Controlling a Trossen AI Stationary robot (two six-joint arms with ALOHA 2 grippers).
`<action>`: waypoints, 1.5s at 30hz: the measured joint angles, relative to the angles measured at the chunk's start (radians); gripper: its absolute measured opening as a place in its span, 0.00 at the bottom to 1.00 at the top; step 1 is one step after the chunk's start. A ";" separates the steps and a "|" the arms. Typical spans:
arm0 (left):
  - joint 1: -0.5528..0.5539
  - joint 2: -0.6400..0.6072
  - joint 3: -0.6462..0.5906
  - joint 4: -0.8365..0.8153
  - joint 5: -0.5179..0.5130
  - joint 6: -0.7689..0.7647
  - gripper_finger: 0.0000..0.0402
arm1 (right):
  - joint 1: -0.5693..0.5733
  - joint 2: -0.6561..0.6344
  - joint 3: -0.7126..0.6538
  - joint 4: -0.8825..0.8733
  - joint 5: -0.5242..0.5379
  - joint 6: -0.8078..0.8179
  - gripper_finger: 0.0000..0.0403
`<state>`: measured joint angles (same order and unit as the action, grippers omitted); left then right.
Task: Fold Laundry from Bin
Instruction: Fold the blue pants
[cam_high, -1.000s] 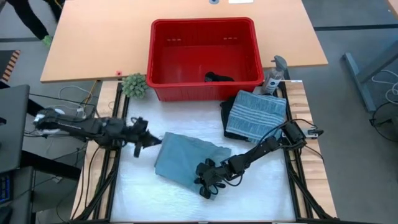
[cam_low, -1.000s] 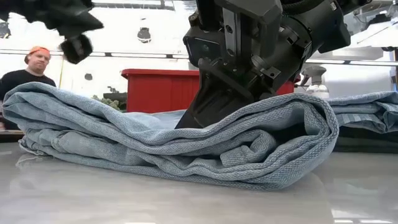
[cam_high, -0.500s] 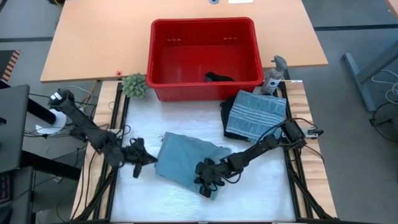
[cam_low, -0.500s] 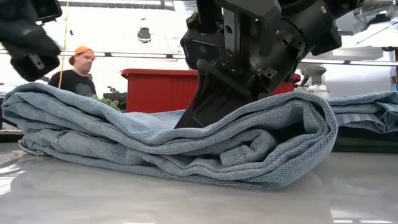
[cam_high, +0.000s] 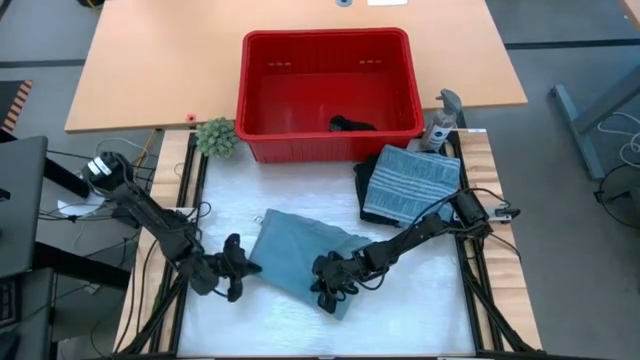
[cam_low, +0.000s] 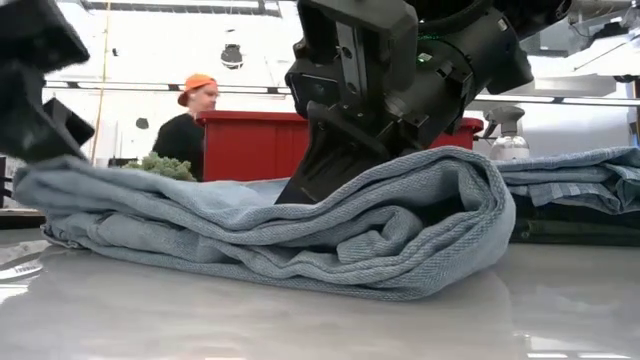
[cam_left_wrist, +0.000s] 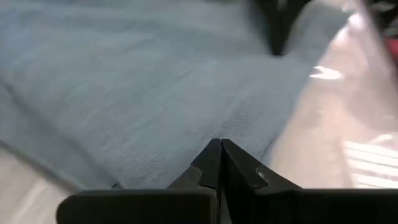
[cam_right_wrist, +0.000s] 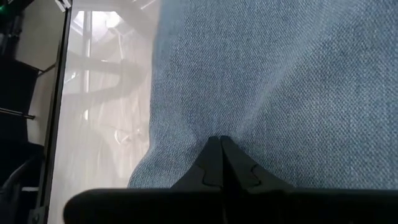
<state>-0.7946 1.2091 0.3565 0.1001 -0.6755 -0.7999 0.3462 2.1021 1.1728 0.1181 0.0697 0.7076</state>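
Here, a light blue cloth (cam_high: 300, 255) flat on the white table (cam_high: 420, 310), in front of the red bin (cam_high: 328, 92). Right gripper (cam_high: 330, 290) pressed on its near edge, fingers together, nothing clamped. Left gripper (cam_high: 238, 268) just beside its left edge, fingers together too. Striped cloth (cam_high: 410, 185) folded near the bin. One dark piece (cam_high: 352, 125) inside the bin.
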 joint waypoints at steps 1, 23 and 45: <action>0.000 0.025 0.000 -0.009 -0.011 -0.021 0.00 | 0.000 0.000 0.000 0.000 -0.005 0.003 0.04; 0.001 0.202 0.003 -0.026 0.068 -0.128 0.00 | 0.053 -0.366 0.063 -0.680 0.551 0.155 0.04; 0.001 0.134 0.028 0.012 0.202 -0.117 0.00 | 0.043 -0.092 -0.043 -0.534 0.571 0.365 0.04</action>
<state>-0.7938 1.3429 0.3847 0.1116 -0.4734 -0.9170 0.3892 2.0101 1.1294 -0.4159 0.6408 1.0724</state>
